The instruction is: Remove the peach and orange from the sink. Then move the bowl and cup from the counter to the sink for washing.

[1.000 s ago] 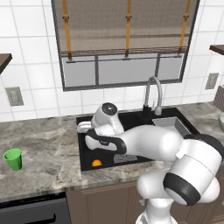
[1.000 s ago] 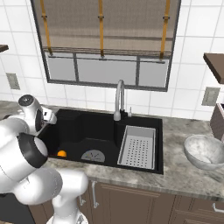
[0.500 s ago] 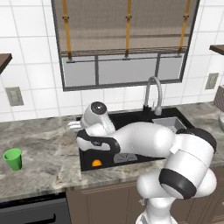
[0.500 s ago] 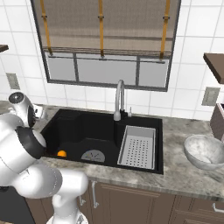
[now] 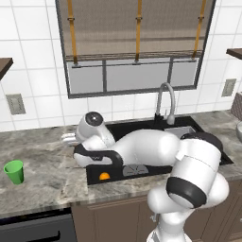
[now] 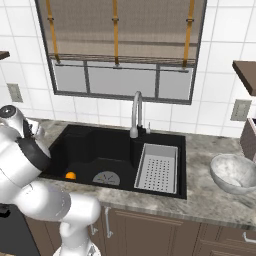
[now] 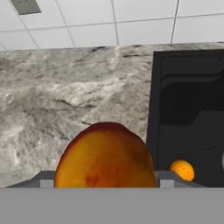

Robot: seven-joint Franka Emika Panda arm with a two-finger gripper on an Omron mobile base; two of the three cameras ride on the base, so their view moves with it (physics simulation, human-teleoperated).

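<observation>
My gripper (image 7: 105,181) is shut on the peach (image 7: 105,156), a mottled reddish-orange fruit held between the fingertips in the hand view. It hangs over the grey marble counter just left of the sink (image 7: 192,105). In the left base view the gripper (image 5: 69,139) sits past the basin's left rim. The orange (image 5: 104,176) (image 6: 70,175) (image 7: 182,169) lies on the floor of the black sink (image 6: 100,142) near its front left corner. A green cup (image 5: 14,171) stands on the counter far left. The whitish bowl (image 6: 234,172) rests on the counter right of the sink.
A curved silver faucet (image 6: 135,112) rises behind the sink, and a grey perforated insert (image 6: 157,167) fills its right part. A tiled wall and window run behind. A wall outlet (image 5: 15,103) is at the left. The counter (image 7: 65,96) stretches bare under the hand.
The arm has swung left from above the sink's left end to over the counter beside it, carrying the peach. The orange stays where it lay.
</observation>
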